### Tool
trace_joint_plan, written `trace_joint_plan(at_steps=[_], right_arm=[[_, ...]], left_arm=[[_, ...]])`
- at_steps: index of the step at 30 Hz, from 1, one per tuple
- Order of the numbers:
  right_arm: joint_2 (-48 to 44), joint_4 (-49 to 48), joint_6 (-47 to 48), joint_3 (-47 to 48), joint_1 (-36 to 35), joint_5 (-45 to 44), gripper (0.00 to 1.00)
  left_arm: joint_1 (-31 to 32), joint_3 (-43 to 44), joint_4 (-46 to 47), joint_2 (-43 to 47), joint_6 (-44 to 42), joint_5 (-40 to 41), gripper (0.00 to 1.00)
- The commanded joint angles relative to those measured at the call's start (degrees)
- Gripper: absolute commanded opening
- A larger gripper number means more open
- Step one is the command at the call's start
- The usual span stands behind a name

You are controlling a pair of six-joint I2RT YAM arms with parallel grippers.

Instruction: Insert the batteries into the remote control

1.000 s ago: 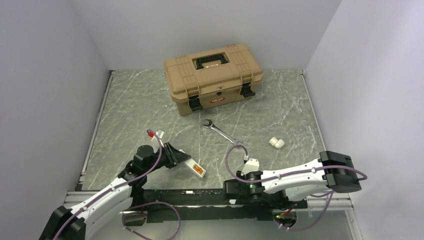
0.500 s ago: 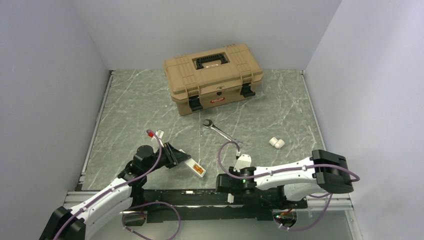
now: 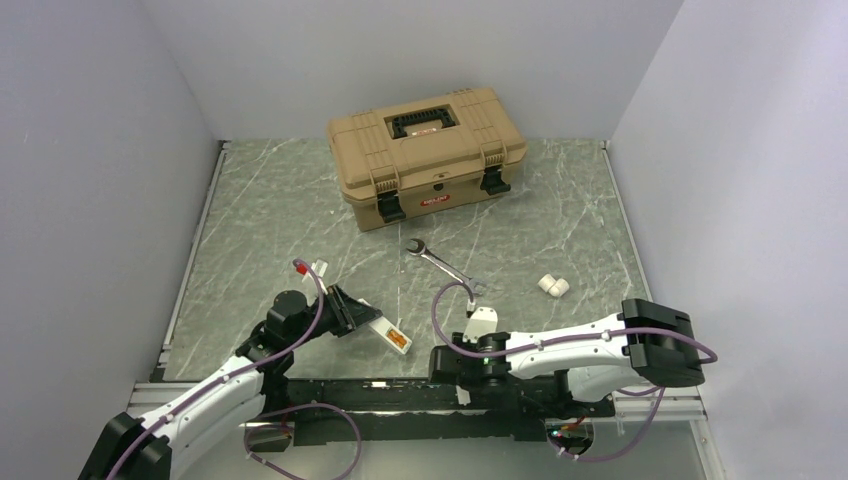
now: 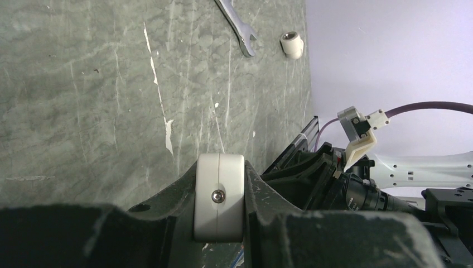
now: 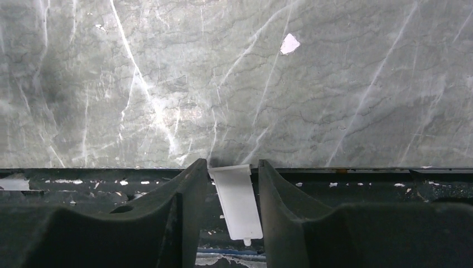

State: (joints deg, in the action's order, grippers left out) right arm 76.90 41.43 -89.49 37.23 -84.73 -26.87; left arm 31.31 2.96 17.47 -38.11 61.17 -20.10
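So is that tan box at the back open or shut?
Shut: the tan box has its lid flat down and both black front latches fastened.

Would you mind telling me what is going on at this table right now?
The left gripper is shut on the white remote control, its orange-brown recess facing up. The right gripper hangs at the near edge of the table with a small flat white piece between its fingers; whether it grips it is unclear. The wrench and closed toolbox sit untouched.
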Motion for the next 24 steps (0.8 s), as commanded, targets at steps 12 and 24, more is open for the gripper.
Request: trace_joint_plan(at_steps=[12, 24], right_arm=[[-10.83, -4.89, 3.19, -5.29, 0.15, 0.42, 0.44], [-1.56, -7.61, 8.01, -4.28, -1.12, 4.84, 0.39]], left_arm=[[-0.27, 0.02, 2.65, 1.16, 0.53, -1.08, 0.01], [-0.26, 0.2, 2.3, 1.37, 0.37, -1.05, 0.01]])
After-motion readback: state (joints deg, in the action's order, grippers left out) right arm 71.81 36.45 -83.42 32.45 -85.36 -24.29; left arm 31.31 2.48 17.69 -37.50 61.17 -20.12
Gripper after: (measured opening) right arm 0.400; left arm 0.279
